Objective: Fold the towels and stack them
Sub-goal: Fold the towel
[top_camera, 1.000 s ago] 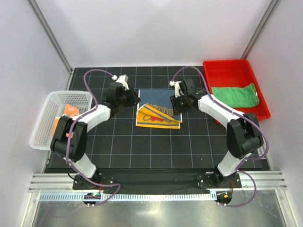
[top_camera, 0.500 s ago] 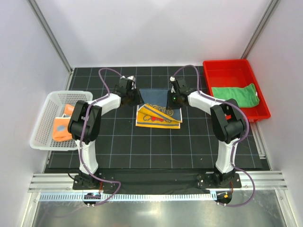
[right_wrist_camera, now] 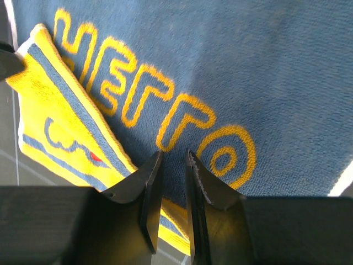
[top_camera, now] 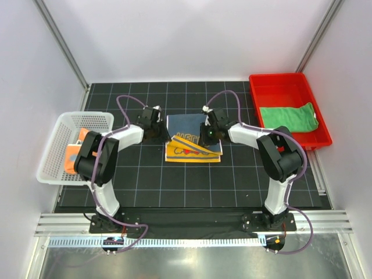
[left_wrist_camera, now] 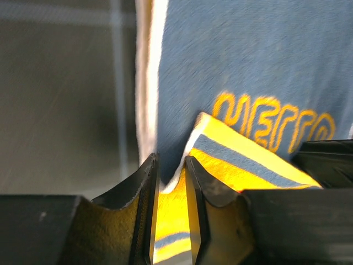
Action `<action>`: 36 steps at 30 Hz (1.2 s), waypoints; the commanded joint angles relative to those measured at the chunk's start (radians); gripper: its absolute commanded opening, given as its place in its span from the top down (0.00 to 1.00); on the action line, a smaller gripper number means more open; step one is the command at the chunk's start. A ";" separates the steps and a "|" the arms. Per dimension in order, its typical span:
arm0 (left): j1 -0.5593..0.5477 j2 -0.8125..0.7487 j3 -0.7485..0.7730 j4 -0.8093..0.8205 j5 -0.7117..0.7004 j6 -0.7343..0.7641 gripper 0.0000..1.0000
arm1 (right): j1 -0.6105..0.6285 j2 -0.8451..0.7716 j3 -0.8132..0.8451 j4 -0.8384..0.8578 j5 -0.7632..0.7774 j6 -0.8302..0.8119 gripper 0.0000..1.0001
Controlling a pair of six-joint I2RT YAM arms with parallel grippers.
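Towel check, fold job. Tiger towel [top_camera: 186, 152], yellow-orange with dark blue: centre of the counter [top_camera: 192, 186], between both arms. Dark blue face with orange lettering up on the far half, yellow striped flap folded across the near half. Left end effector [top_camera: 164, 133]: at the towel's left edge, jaws nearly together. Fingers still a little apart at the folded corner of yellow cloth, plain in the left wrist view. Right end effector [top_camera: 206, 138]: over the towel's right part, close by the last letters. Jaws down to a narrow slit between the fingers [right_wrist_camera: 149, 199], blue and yellow cloth beneath it; no grip on the same towel. Both arms stretched forward and bent inward toward the cloth, end effectors apart, one per side. Green towel [top_camera: 289, 116]: folded, inside the red bin [top_camera: 273, 78] at the far right of the counter, well apart from either arm. Patched towel [top_camera: 78, 154]: bunched in the white basket [top_camera: 58, 125] at the left edge, orange side showing, partly hidden behind the left arm's elbow.
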 commanded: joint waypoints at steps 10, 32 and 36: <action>-0.021 -0.256 -0.124 0.007 -0.176 -0.057 0.60 | 0.070 -0.162 -0.119 0.100 -0.046 -0.041 0.67; -0.097 -0.454 -0.406 0.085 -0.135 -0.235 0.48 | 0.190 -0.290 -0.169 -0.041 0.231 0.188 0.61; -0.119 -0.394 -0.409 0.148 -0.100 -0.232 0.49 | 0.178 -0.385 -0.186 -0.124 0.388 0.312 0.60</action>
